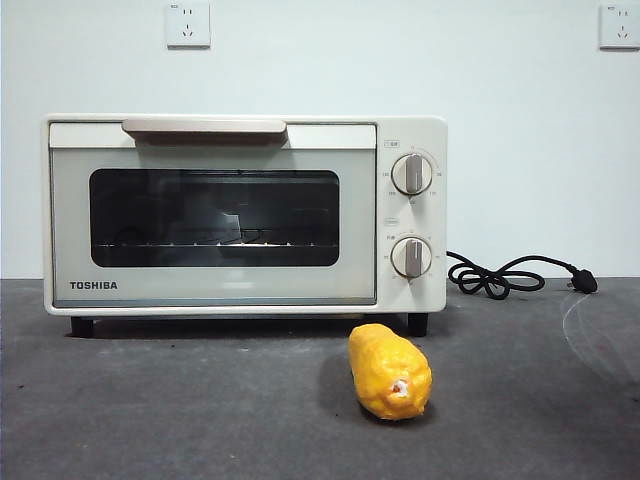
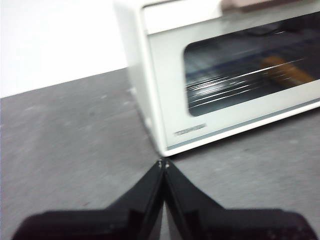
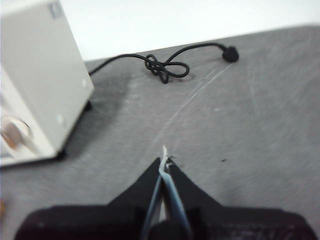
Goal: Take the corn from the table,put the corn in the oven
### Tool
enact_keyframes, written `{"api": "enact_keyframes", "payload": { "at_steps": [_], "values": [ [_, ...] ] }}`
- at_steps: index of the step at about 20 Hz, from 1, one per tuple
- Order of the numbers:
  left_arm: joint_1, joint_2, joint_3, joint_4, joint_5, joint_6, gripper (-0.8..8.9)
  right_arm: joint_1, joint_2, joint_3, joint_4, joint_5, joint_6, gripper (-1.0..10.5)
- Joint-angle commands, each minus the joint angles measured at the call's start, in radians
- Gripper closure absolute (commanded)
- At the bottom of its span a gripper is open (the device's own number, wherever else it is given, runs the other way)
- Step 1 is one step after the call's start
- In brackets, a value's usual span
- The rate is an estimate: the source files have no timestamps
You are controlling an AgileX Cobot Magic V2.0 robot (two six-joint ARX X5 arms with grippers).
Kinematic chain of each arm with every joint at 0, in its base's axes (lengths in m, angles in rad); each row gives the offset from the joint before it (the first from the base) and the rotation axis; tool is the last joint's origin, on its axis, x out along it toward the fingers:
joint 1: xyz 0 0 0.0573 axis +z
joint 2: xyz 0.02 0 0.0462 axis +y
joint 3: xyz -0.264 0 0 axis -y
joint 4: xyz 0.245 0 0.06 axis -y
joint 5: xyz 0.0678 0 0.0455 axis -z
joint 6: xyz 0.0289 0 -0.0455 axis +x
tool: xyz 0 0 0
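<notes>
dark grey table (image 1: 200,420) with bumpy yellow-orange corn (image 1: 389,370) before closed oven (image 1: 245,215); left pincer (image 2: 163,163) and right pincer (image 3: 165,161) both together

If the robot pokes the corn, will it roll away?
Probably, a little. The corn is rounded and lies on its side on the flat table, so a sideways push would likely roll it. Because it tapers, it may curve rather than go straight. Its bumpy skin should help jaws grip it.
</notes>
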Motion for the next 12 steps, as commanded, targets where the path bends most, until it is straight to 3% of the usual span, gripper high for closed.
{"api": "enact_keyframes", "payload": {
  "at_steps": [1, 6, 12],
  "values": [
    [-0.002, 0.0, -0.008, 0.012, 0.082, -0.109, 8.17, 0.001, -0.001, -0.01, 0.009, -0.033, 0.315, 9.5],
    [-0.002, 0.0, -0.008, 0.006, 0.212, -0.421, 8.15, 0.001, -0.001, -0.009, 0.009, -0.097, 0.345, 9.5],
    [-0.002, 0.0, -0.008, -0.01, 0.265, -0.607, 8.15, 0.001, -0.001, -0.009, 0.009, -0.13, 0.345, 9.5]
  ]
}}
